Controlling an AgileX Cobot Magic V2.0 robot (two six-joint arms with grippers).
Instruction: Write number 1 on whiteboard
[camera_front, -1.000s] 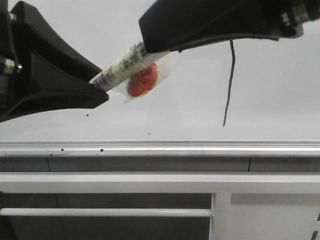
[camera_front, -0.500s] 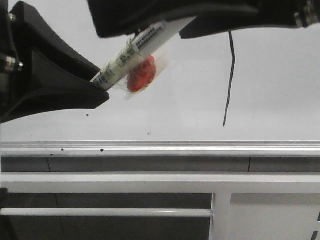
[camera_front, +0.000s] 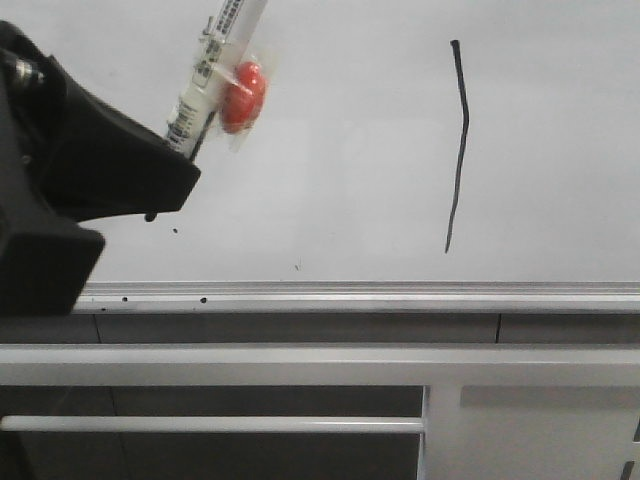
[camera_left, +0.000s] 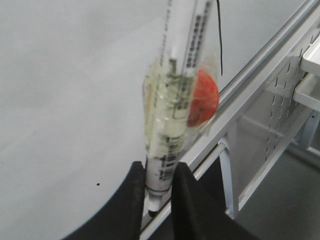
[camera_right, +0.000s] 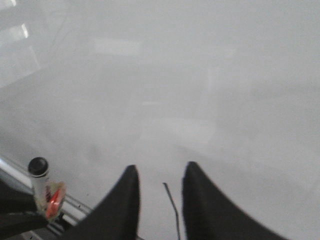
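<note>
The left gripper (camera_left: 159, 187) clamps a white labelled marker pen (camera_front: 210, 70) with a taped-on red disc (camera_front: 243, 96). Right of it, on the glossy whiteboard (camera_front: 340, 150), stands the number 1 (camera_front: 459, 145), thin and black. The right gripper (camera_right: 160, 182) is empty, jaws parted.

Left gripper (camera_left: 159, 182) clamped at lower left; right gripper (camera_right: 159, 175) parted, empty.

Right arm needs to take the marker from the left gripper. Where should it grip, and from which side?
Grip the marker on its bare upper barrel, above the red tag, coming from the board's right. The left gripper clamps the lower end, so only the top is free.
</note>
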